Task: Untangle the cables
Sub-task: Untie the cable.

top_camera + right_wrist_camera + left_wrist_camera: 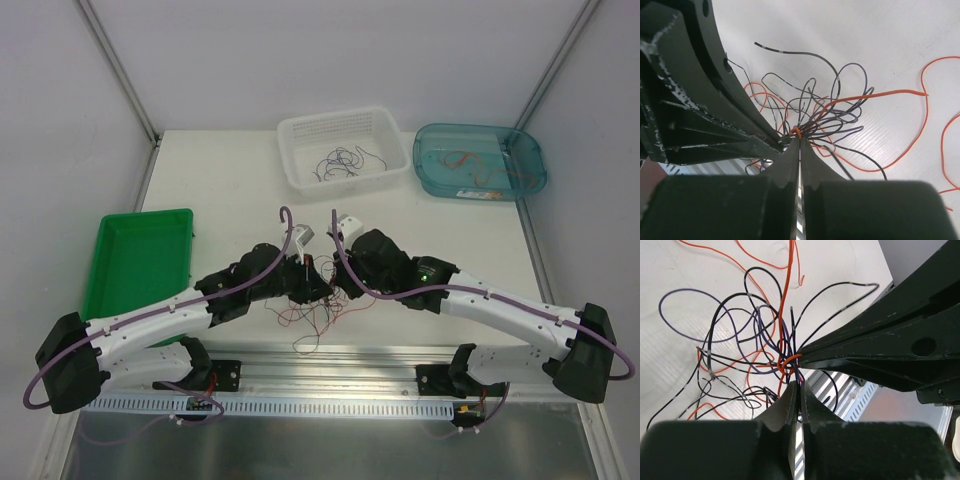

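The cables (312, 318) are a loose tangle of thin orange, black and purple wires on the table's near middle. My two grippers meet at its centre. In the left wrist view my left gripper (800, 386) is shut on the strands just below a small orange knot (786, 363). In the right wrist view my right gripper (800, 141) is shut on the same bunch at the knot (796, 132). Loops (850, 107) fan out over the white table. In the top view the left gripper (312, 287) and right gripper (340, 290) are tip to tip.
A white basket (300, 128) at the back holds dark wires. A teal tub (432, 135) at the back right holds orange wires. A green tray (140, 265) lies at the left. A metal rail (330, 365) runs along the near edge.
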Motion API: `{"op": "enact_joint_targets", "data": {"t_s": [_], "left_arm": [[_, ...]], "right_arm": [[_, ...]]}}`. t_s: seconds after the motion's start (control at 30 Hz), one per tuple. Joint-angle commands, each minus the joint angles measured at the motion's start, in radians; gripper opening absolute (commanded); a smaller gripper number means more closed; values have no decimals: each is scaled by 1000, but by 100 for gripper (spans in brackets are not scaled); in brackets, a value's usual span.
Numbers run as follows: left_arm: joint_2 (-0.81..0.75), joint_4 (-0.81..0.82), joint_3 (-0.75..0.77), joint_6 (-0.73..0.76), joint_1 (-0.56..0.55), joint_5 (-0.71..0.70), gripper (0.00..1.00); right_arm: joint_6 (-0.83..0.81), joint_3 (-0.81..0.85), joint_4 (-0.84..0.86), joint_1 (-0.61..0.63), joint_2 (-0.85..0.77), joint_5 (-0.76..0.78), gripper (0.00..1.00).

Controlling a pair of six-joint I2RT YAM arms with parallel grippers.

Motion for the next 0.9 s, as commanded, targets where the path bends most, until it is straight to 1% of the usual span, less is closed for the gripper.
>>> {"op": "enact_joint_targets", "data": {"t_s": [0.0,0.07,0.1,0.13,0.17,0.2,0.23,0.3,0.4,0.57,0.6,0.7,0.77,0.8,0.83,0.87], "left_arm": [[-13,-2,39,24,-16,-30,0],[-38,-17,34,27,-16,-59,0],[-50,-23,31,27,-16,-74,0],[-81,-37,25,27,-16,-91,0],[-98,-43,16,27,-16,-124,0],[-115,-49,10,27,-16,-142,0],[-153,-56,-3,30,-16,-145,0],[-185,-66,-13,41,-16,-191,0],[-259,-74,-36,73,-16,-217,0],[-355,-102,-56,92,-16,-284,0],[-368,-132,-58,95,-16,-333,0],[-405,-216,-46,92,-14,-446,0],[-408,-267,-40,90,-13,-510,0],[-405,-327,-29,67,-13,-540,0],[-402,-370,-23,46,-10,-607,0],[-389,-400,-18,26,-7,-631,0]], "right_arm": [[-11,43,1,8,-3,53,1],[-3,40,-15,5,-4,102,1],[12,38,-44,2,-6,175,1],[23,35,-62,-3,-9,207,1],[35,32,-94,-22,-12,237,1],[55,28,-110,-36,-16,279,1],[89,6,-116,-53,-36,291,1],[129,-24,-125,-119,-61,294,1],[179,-61,-143,-228,-102,289,1],[178,-63,-202,-348,-138,291,1],[176,-58,-208,-392,-142,283,1],[143,-29,-209,-458,-170,220,1],[124,10,-232,-473,-178,232,1],[123,23,-242,-498,-179,234,1],[121,35,-260,-515,-181,237,1],[121,47,-265,-533,-188,226,1]]}}
